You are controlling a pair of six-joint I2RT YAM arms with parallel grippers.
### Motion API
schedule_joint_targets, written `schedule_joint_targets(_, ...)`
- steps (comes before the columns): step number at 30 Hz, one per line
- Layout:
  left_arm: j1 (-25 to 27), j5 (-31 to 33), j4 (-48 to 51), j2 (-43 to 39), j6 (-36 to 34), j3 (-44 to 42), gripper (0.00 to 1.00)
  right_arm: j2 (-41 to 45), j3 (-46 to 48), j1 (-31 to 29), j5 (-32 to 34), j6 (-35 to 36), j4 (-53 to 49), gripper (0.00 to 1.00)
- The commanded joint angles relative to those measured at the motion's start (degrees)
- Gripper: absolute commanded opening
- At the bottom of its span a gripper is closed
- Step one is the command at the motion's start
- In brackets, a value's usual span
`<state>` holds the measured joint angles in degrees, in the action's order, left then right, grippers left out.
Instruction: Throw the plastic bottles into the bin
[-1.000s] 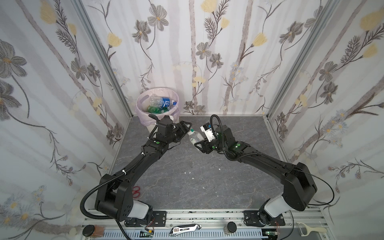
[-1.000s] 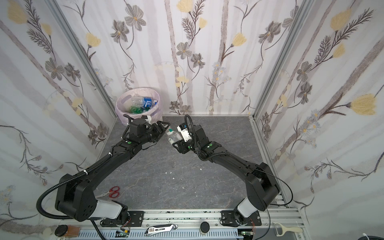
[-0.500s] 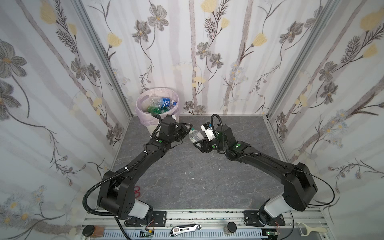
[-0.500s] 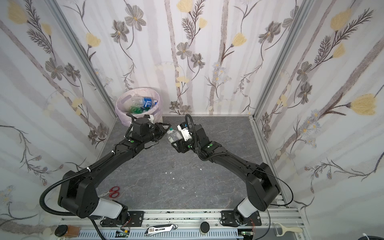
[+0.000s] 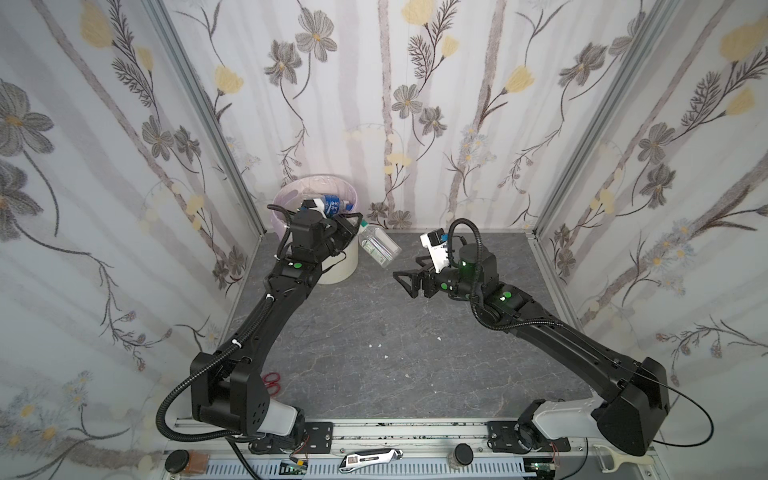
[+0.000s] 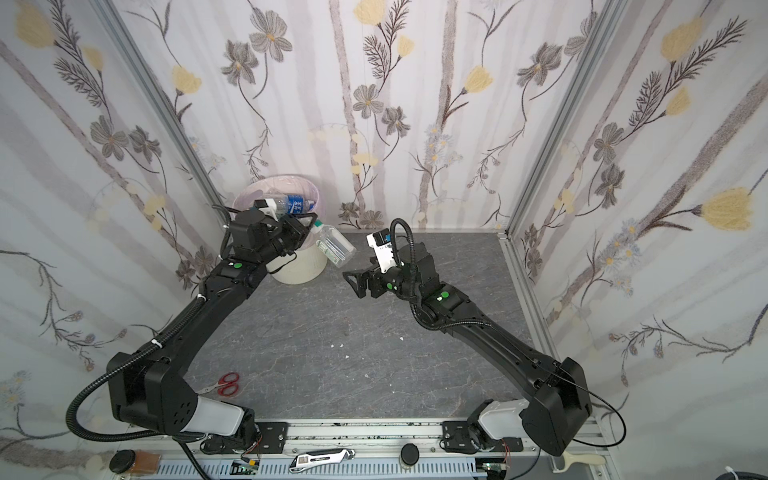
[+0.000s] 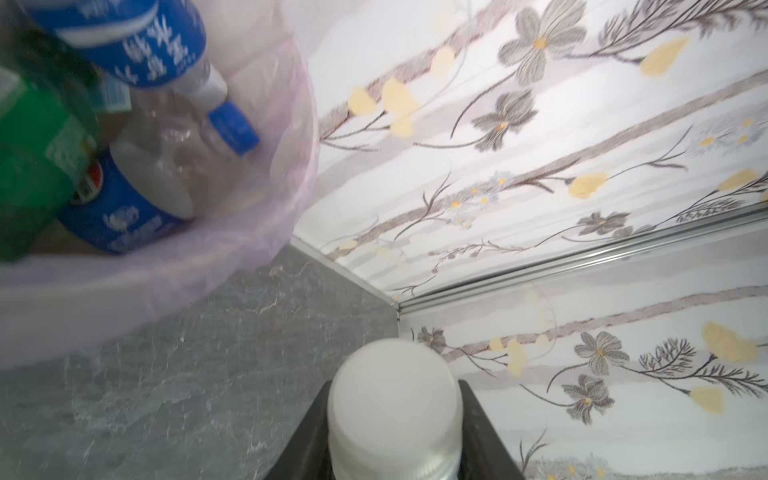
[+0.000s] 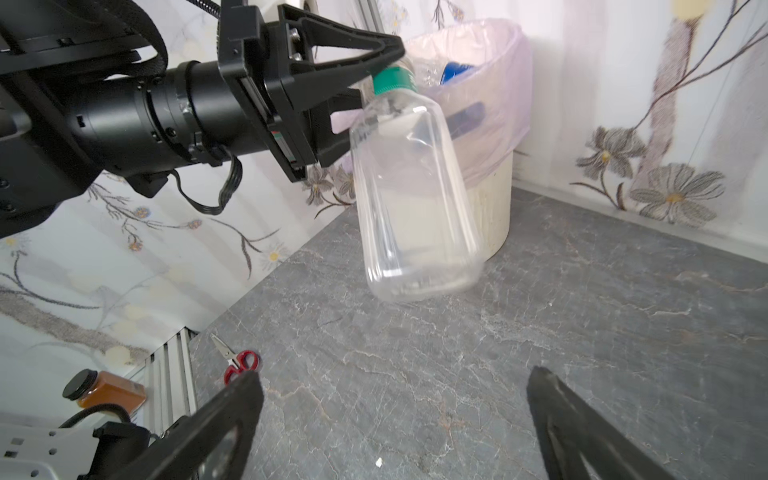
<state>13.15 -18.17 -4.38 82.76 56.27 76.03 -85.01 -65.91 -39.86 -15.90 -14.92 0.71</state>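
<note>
A clear plastic bottle (image 5: 379,248) (image 6: 336,248) (image 8: 415,199) with a green neck band hangs tilted beside the bin, bottom off the floor. My left gripper (image 5: 356,223) (image 6: 313,220) (image 8: 382,79) (image 7: 395,415) is shut on its white cap. The cream bin (image 5: 345,266) (image 6: 307,266) (image 8: 494,199) with a pink liner (image 7: 249,257) stands in the back left corner. Inside lie blue-labelled bottles (image 5: 332,203) (image 6: 296,203) (image 7: 137,50) and a green one (image 7: 29,166). My right gripper (image 5: 404,283) (image 6: 353,284) (image 8: 395,378) is open and empty, to the right of the bottle.
Red scissors (image 5: 272,384) (image 6: 226,384) (image 8: 241,361) lie on the grey floor near the left arm's base. An amber jar (image 8: 104,390), a utility knife (image 5: 370,457) and a peeler (image 5: 619,457) rest along the front rail. Small white crumbs (image 5: 379,345) dot the floor.
My right gripper has let go of the bottle, opened wide and drawn back to the right. My left gripper has shut on the cap and now holds the bottle alone by the bin.
</note>
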Motion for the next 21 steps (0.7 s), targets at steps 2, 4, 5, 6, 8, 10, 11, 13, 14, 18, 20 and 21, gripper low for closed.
schedule_joint_targets(2,-5.4,-1.3,-1.8,-1.0,-0.5,3.8,0.35,2.4,0.7,0.0,3.1,0.3,3.2,1.0)
schedule_joint_targets(4,-8.4,-1.7,-1.7,-0.9,0.0,5.5,0.35,2.5,0.4,0.0,3.2,0.3,3.4,1.0)
schedule_joint_targets(5,-9.9,-1.9,-1.7,-0.7,0.0,6.7,0.35,2.4,0.1,0.0,3.2,0.3,3.3,1.0)
schedule_joint_targets(6,-11.4,-1.9,-1.7,-0.5,0.1,7.8,0.35,2.1,-0.2,0.0,3.1,0.3,3.2,1.0)
schedule_joint_targets(8,-14.2,-1.9,-1.8,0.0,0.6,10.6,0.36,1.6,-0.4,0.0,2.8,0.1,3.2,1.0)
schedule_joint_targets(10,-16.8,-2.0,-1.8,0.8,1.4,13.8,0.36,1.4,-0.5,0.0,2.4,-0.1,3.3,1.0)
schedule_joint_targets(11,-18.2,-2.0,-1.8,1.3,2.0,15.7,0.36,1.3,-0.5,0.0,2.2,-0.4,3.4,1.0)
schedule_joint_targets(13,-20.1,-1.5,-1.7,2.4,2.9,19.1,0.37,1.1,-0.3,0.0,2.1,-0.5,3.4,1.0)
schedule_joint_targets(14,-20.7,-0.9,-1.8,2.9,3.2,20.7,0.37,1.0,-0.2,0.0,2.1,-0.7,3.5,1.0)
schedule_joint_targets(18,-20.9,2.7,-1.9,6.5,3.2,24.0,0.37,0.8,0.4,0.0,2.1,-1.2,4.2,1.0)
schedule_joint_targets(20,-20.8,4.2,-1.9,8.6,3.4,23.7,0.38,0.5,0.6,0.0,1.9,-1.4,4.3,1.0)
schedule_joint_targets(21,-20.7,4.9,-1.9,9.7,3.6,23.1,0.4,0.4,0.7,0.0,1.8,-1.5,4.4,1.0)
